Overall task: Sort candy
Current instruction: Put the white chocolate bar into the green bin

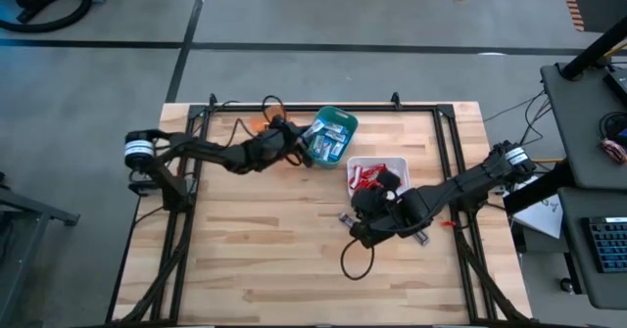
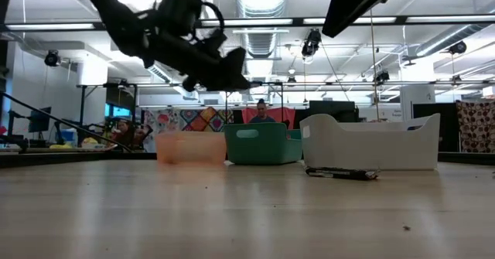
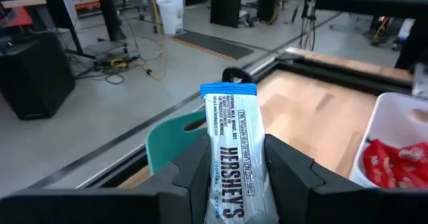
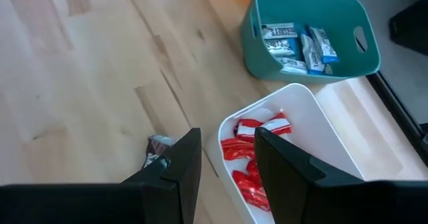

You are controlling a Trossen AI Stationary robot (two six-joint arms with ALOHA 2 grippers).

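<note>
Candy: I see my left pincer (image 3: 234, 177) clamping a blue-and-white Hershey's bar (image 3: 233, 158) over the teal bin (image 4: 314, 33) of blue bars; red ones fill the white bin (image 4: 294, 103); my right pincer (image 4: 227, 164) gapes empty.

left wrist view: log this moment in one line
left gripper: shut on blue-and-white Hershey's bar | beside teal bin | right gripper: open, empty, over white bin

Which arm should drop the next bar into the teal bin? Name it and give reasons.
Left. The left gripper is shut on a blue-and-white candy bar beside the teal bin holding matching bars. The right gripper is empty over the white bin.
</note>
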